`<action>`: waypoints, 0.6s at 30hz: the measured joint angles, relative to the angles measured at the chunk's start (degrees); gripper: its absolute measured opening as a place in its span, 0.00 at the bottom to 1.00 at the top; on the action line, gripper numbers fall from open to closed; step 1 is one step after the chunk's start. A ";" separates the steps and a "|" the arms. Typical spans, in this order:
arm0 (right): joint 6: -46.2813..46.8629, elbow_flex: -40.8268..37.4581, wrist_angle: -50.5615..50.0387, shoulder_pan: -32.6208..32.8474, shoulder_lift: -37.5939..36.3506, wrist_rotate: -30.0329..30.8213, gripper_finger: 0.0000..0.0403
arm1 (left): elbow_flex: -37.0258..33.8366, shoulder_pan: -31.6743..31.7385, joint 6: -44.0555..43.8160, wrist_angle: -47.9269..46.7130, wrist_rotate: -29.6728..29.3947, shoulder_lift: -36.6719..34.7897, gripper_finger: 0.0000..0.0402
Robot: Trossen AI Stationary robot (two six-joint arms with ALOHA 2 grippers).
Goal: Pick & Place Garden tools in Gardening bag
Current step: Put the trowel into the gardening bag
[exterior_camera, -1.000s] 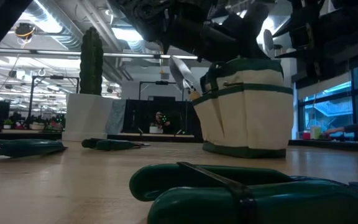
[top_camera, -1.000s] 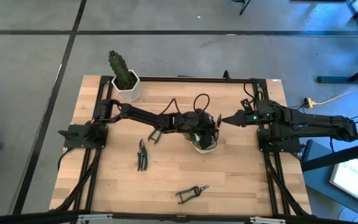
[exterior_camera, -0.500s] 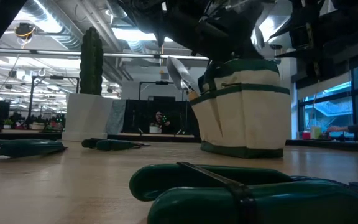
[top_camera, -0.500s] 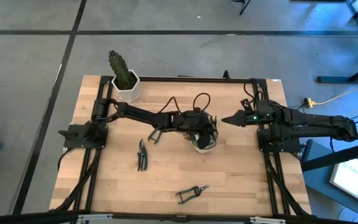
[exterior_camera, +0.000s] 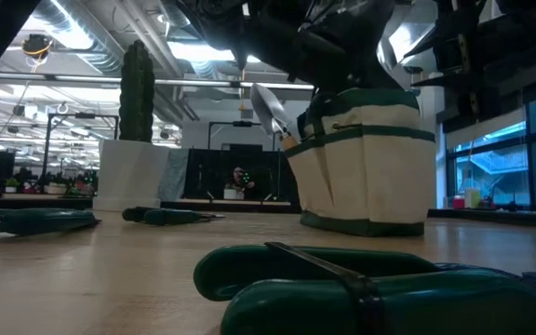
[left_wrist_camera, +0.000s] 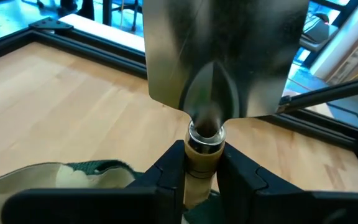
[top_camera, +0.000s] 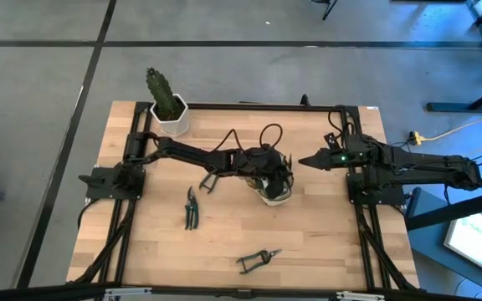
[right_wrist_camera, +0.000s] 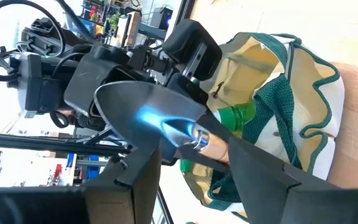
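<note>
Left claw (left_wrist_camera: 201, 171) is squeezed tight on the wooden handle of a shiny silver trowel (left_wrist_camera: 219, 56), right over the round tan-and-green fabric bag (top_camera: 274, 186) in the middle of the wooden surface (top_camera: 224, 234). Right claw (top_camera: 306, 160) waits just beside the bag, and it is partly open. Three green-handled pruning shears (top_camera: 191, 207) (top_camera: 256, 260) lie on the surface, apart from the bag, and a green cactus in a white pot (top_camera: 167, 104) stands at the far corner.

The left arm reached toward 3 o'clock, its gripper (top_camera: 268, 171) closed on something near the middle of the worktop. The right arm pointed toward 9 o'clock, its gripper (top_camera: 305, 160) partly open.
</note>
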 joint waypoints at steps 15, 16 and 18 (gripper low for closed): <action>-0.43 -0.02 -1.33 -0.01 0.00 0.12 0.47 | 0.02 1.00 1.92 -0.28 -1.08 0.00 0.16; -0.45 -0.02 -1.33 -0.02 0.00 0.11 0.47 | 0.03 1.05 2.31 -0.77 -1.56 0.00 0.16; -0.87 -0.02 -1.33 -0.02 0.00 0.02 0.47 | 0.04 1.08 2.57 -2.63 -3.01 0.00 0.16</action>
